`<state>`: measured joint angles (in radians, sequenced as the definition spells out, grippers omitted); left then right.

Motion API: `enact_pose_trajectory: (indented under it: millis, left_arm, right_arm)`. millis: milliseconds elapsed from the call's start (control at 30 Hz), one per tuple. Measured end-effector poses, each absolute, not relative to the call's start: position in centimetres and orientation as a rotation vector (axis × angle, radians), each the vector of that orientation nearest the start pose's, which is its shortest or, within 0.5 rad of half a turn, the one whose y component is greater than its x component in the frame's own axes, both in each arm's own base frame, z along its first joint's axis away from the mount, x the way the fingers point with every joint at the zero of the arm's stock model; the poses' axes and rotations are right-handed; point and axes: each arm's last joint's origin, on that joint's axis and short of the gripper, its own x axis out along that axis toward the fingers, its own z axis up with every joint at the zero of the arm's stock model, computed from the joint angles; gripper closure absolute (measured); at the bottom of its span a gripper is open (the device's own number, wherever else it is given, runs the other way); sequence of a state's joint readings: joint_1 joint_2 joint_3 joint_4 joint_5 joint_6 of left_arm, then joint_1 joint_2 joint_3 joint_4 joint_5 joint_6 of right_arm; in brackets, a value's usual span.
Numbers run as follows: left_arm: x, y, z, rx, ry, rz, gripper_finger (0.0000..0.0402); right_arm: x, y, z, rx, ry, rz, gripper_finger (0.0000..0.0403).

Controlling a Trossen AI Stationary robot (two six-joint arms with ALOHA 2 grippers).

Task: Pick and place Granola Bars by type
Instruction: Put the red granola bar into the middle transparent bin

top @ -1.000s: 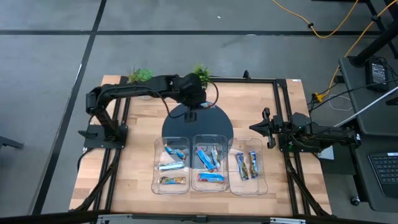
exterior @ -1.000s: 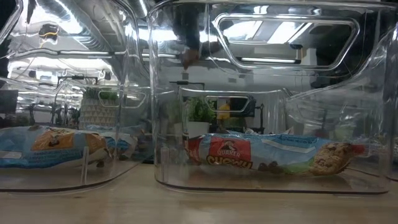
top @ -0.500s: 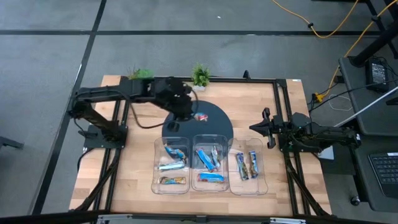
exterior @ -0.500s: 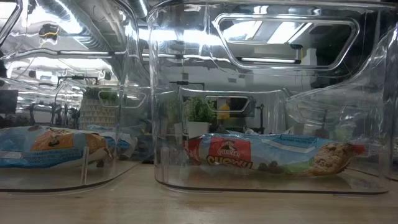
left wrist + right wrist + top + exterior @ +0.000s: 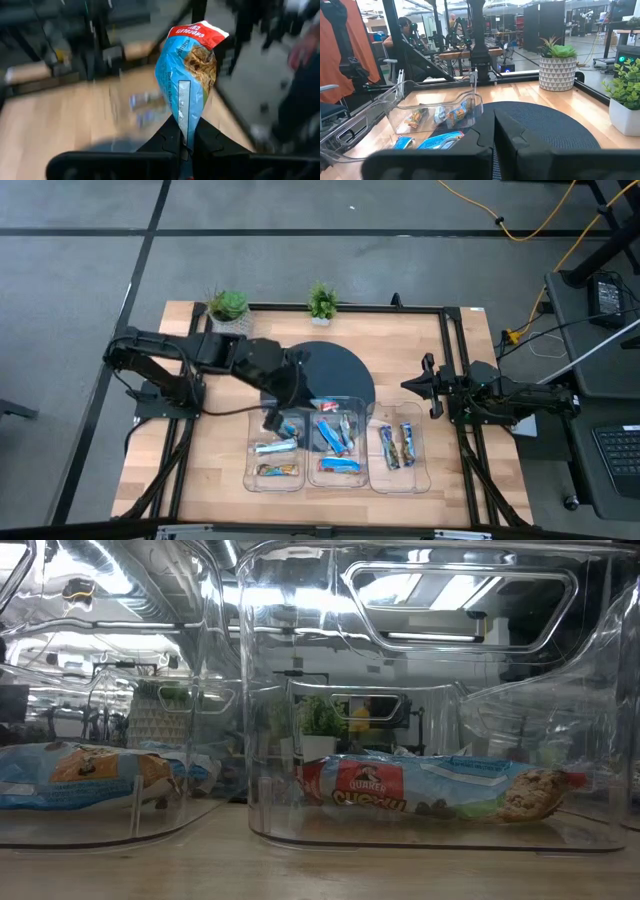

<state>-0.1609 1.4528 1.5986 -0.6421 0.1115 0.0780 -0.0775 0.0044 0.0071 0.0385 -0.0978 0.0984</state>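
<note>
My left gripper [image 5: 310,401] is over the far rim of the middle clear tray [image 5: 311,442], shut on a granola bar [image 5: 326,404]. That bar [image 5: 187,75] has a bright blue wrapper with a red end. Three clear trays stand side by side at the table's near middle. Several blue bars lie flat in the left tray [image 5: 277,446] and in the middle one, and two lie in the right tray [image 5: 400,446]. The low view shows bars [image 5: 430,790] lying on the tray floors. My right gripper [image 5: 412,385] waits at the table's right, shut, touching nothing. My left gripper pinches the blue bar by one end [image 5: 184,126], between its two fingers [image 5: 167,134]. The red-marked end [image 5: 197,32] sticks out past the fingertips. The bar is lifted clear of the mat and the trays and touches nothing else.
A black round mat [image 5: 330,370] lies just beyond the trays. Two small potted plants [image 5: 228,305] [image 5: 322,300] stand at the far edge. A black frame [image 5: 452,360] borders the wooden table. Bare wood [image 5: 215,450] lies left of the trays.
My left arm has swung from the mat's far edge toward the near edge. It carries the blue bar across the mat to the far rim of the middle tray. The bar has stayed in the shut fingers, lifted clear.
</note>
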Motion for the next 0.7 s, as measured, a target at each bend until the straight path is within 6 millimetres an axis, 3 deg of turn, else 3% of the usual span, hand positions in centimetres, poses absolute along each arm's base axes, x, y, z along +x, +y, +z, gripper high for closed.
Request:
enact_pose_trajectory:
  millis: [100, 333, 467, 700]
  left_arm:
    - [31.3, -6.3, 42.2, 0.069, 0.385, -0.255, 0.0393]
    - [35.5, -7.2, 42.5, 0.001, 0.380, -0.182, 0.0393]
    - [38.2, -7.9, 40.8, -0.024, 0.455, -0.176, 0.0392]
    - [41.3, -8.3, 34.9, -0.107, 0.703, -0.089, 0.0392]
  right_arm:
    - [9.7, -0.5, 16.9, 0.096, -0.040, 0.023, 0.0395]
    - [9.7, -0.5, 16.9, 0.095, -0.040, 0.022, 0.0395]
    - [9.7, -0.5, 16.9, 0.096, -0.040, 0.022, 0.0395]
    - [9.7, -0.5, 16.9, 0.095, -0.040, 0.022, 0.0395]
